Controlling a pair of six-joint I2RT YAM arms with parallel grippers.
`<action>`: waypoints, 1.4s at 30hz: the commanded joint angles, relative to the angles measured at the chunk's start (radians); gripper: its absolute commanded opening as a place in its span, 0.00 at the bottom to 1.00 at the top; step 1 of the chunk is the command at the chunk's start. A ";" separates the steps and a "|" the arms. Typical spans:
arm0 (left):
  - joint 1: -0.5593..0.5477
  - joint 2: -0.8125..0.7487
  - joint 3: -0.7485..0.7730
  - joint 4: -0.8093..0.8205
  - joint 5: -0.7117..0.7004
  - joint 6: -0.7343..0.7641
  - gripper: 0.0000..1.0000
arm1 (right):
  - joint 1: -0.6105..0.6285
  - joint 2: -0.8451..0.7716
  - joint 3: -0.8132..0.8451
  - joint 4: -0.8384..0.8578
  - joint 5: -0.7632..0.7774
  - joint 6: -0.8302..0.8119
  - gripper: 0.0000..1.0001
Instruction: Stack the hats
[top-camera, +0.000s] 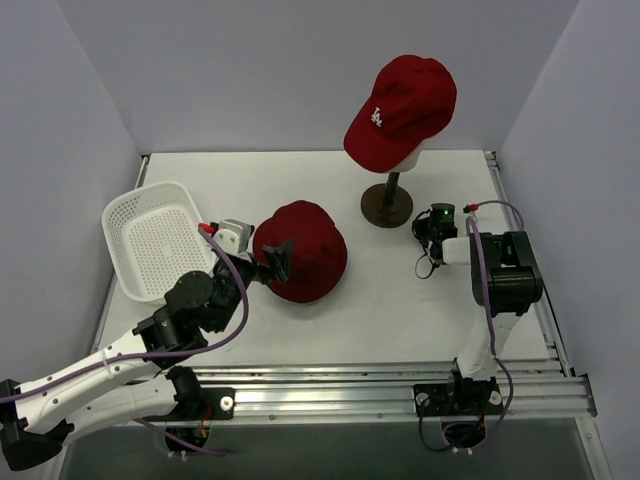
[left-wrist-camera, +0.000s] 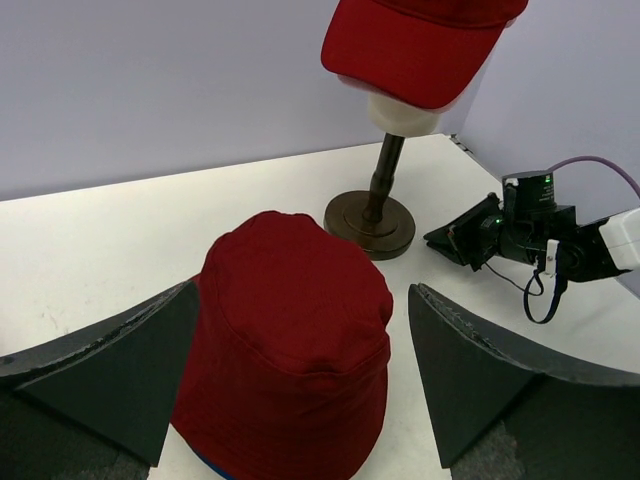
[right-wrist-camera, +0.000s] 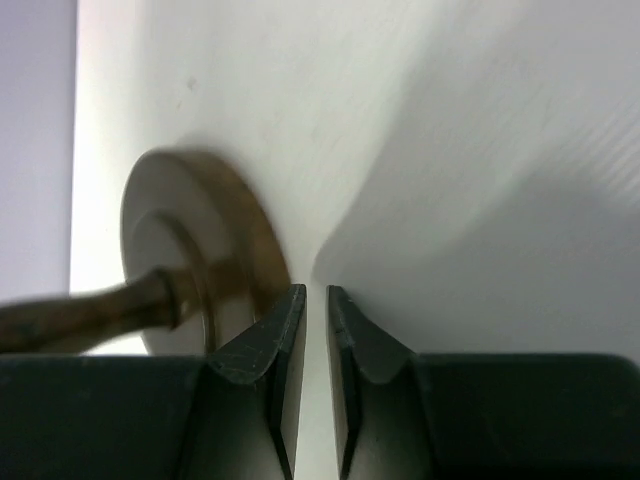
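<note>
- Top view: the dark red bucket hat (top-camera: 305, 250) sits on the table (top-camera: 400, 300), left of centre. The left gripper (top-camera: 277, 259) is at its near-left side.
- The red cap (top-camera: 400, 105) sits up on the stand (top-camera: 387, 203) at the back, well apart from the bucket hat. The right gripper (top-camera: 428, 232) lies low, just beside the stand's base. A basket (top-camera: 150, 235) lies at the far left.
- Left wrist view: this gripper's fingers (left-wrist-camera: 110, 370) stand wide, one on each side of the bucket hat, and neither presses the fabric.
- A sliver of blue (left-wrist-camera: 213, 462) shows under the brim. It is probably another hat beneath, so this looks like the pile.
- Judged from the right wrist view, the step in hand is at the stand. If the bucket hat is to be lifted, the fingers should drop low and close slowly across the crown, because soft cloth will fold and slip. They should take only the top layer, so the blue one is not dragged along.
- If the pile stays, the arm should back straight off without brushing the brim.
- Right wrist view: the fingers (right-wrist-camera: 265, 350) are almost together, with a thin gap and nothing in it. The stand's base is just to their left, and its pole is blurred.
- This gripper would need to open again and rise to reach the cap, and it should keep off the pole, which could tip.
</note>
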 joint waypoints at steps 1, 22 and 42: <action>-0.005 0.009 -0.001 0.057 -0.014 0.017 0.94 | -0.050 0.049 0.043 -0.043 -0.013 -0.104 0.12; -0.006 0.014 -0.004 0.066 -0.043 0.036 0.95 | 0.136 -0.086 0.020 -0.020 -0.108 -0.023 0.29; -0.006 0.021 -0.013 0.080 -0.057 0.042 0.95 | 0.061 0.084 0.125 -0.043 -0.027 0.010 0.28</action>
